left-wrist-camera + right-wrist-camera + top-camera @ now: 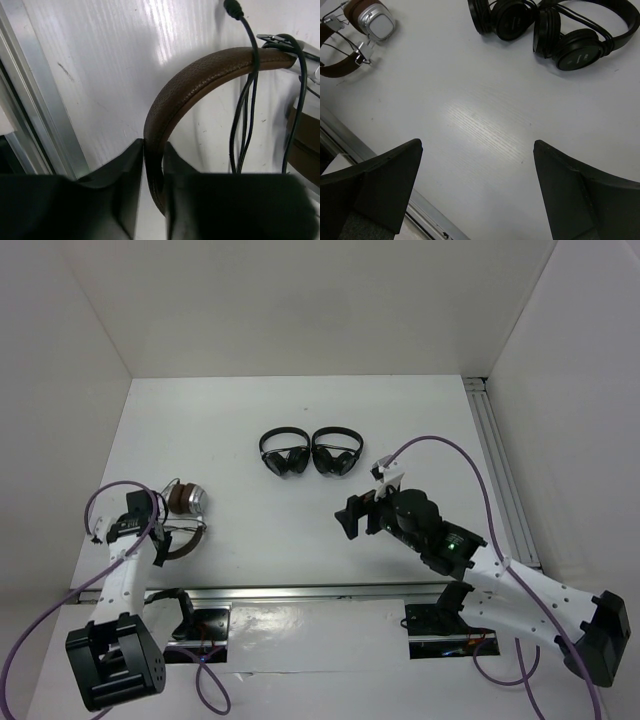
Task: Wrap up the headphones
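Headphones (pixel 183 512) lie near-left on the table (pixel 300 430). Your left gripper (pixel 154 150) straddles the brown headband (pixel 200 75); can't tell if it's clamped or loose. Right gripper (pixel 477 150) is wide open and empty, mid-table. The band looks stiff and padded, so hold there. Cable (pixel 240 125) looks thin and floppy; expect slip.

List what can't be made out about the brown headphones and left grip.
- Left gripper on the headphones: left wrist view shows fingers flanking the headband; clamped or loose is lost in shadow.
- Cable: too thin in top view; fingers hide its lower run in left wrist view.
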You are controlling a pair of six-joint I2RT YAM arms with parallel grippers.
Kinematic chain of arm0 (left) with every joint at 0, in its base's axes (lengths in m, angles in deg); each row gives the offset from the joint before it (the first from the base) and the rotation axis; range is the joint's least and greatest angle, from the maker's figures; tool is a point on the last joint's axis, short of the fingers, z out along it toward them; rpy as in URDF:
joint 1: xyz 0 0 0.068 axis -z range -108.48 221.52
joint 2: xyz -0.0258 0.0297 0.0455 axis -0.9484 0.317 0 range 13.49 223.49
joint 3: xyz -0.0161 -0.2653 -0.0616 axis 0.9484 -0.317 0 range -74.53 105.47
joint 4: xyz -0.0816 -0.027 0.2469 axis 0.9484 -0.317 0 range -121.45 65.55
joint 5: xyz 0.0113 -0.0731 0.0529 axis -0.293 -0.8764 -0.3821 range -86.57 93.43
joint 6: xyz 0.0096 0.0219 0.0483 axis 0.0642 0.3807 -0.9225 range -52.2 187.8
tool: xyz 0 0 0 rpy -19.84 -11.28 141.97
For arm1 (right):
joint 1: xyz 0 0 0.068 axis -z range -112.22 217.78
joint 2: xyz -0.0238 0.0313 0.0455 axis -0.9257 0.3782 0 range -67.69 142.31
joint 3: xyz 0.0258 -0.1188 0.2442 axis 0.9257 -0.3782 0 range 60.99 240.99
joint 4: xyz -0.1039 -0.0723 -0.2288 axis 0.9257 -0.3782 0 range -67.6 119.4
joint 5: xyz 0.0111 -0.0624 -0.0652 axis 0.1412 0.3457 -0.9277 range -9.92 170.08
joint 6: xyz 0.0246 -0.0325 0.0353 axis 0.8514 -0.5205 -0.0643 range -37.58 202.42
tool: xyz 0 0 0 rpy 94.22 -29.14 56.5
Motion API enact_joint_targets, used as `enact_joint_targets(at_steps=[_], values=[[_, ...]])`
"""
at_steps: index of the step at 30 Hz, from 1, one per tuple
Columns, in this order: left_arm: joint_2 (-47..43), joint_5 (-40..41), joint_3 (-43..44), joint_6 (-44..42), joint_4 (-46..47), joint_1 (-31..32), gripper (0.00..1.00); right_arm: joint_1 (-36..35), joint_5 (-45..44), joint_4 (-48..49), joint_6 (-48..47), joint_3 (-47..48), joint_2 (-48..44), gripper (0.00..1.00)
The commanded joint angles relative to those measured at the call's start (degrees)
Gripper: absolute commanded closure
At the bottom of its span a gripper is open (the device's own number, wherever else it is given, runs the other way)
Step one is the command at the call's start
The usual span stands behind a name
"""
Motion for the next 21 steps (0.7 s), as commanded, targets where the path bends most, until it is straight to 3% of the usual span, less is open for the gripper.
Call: enact_joint_targets(at_steps=[1,3,4,9,12,21], values=[[-1.0,-0.82,0.3,0.17,2.83,-0.45,0.61,-0.3,0.2,1.17,0.58,0.41,-1.76,0.01],[-1.61,-0.82,0.3,0.17,2.22,-0.45,0.51,-0.3,0.2,0.47,0.58,1.1,-1.76,0.01],[-1.62,-0.82,0.3,0.17,2.22,-0.45,0.34,-0.3,0.2,0.46,0.58,1.11,-1.76,0.01],[-3.9,-1.88,1.0,0.79,1.17,-0.45,0.24,-0.82,0.2,-1.47,0.58,4.0,-2.29,0.01],[-6.97,-4.33,2.67,-0.53,0.46,-0.45,0.0,-0.82,-1.72,-3.66,1.71,6.98,-1.15,0.01],[-12.17,-8.12,13.29,-2.29,-5.6,-0.45,0.0,-0.82,-7.09,-14.64,3.65,19.47,5.43,0.01]])
